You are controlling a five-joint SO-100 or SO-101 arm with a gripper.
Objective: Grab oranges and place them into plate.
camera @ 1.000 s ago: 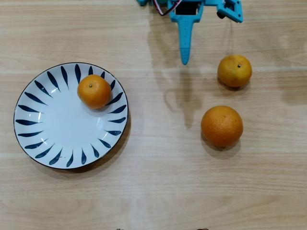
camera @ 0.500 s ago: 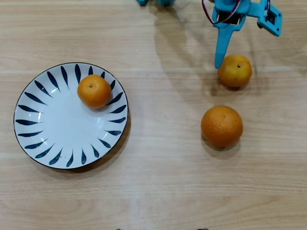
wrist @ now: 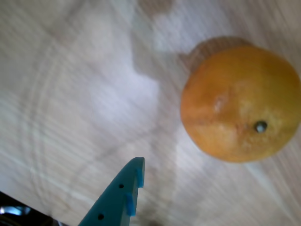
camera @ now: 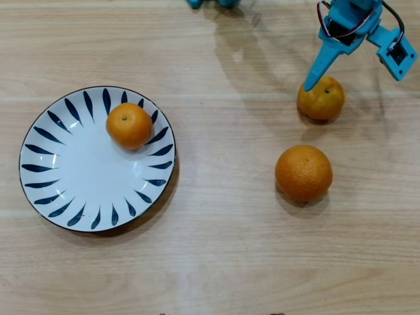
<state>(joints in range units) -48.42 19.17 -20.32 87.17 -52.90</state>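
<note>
Since the earlier frames, the pincer [camera: 348, 62] has been carried across the top of the overhead view from near the middle to the right, and its long blue finger [camera: 321, 65] has been brought from bare wood to the small orange [camera: 321, 98] lying there. That finger's tip is now seen at the upper left edge of this fruit, overlapping it from above; whether it touches cannot be told. The second, shorter finger [camera: 396, 58] is held well out to the right, so the pincer is judged to be spread apart, with nothing clamped between. The spread is judged to be kept so that the fruit can be straddled before closing.

In the wrist view, one blue finger tip [wrist: 127, 186] is seen at the bottom edge, apart from the same orange [wrist: 241, 103], whose stem dot is turned toward the camera; the wood is blurred there, which suggests motion.

Below the targeted fruit, a larger orange [camera: 303, 172] is left on the table [camera: 223, 262], near but not touching it. Well apart to the left, the plate [camera: 65, 190] is set flat, and a third orange [camera: 129, 125] is already resting in it, against the upper right slope of the rim.

One of three fruits is thus judged delivered; two are outstanding. The step in hand is judged to be the approach for the second pick.
</note>
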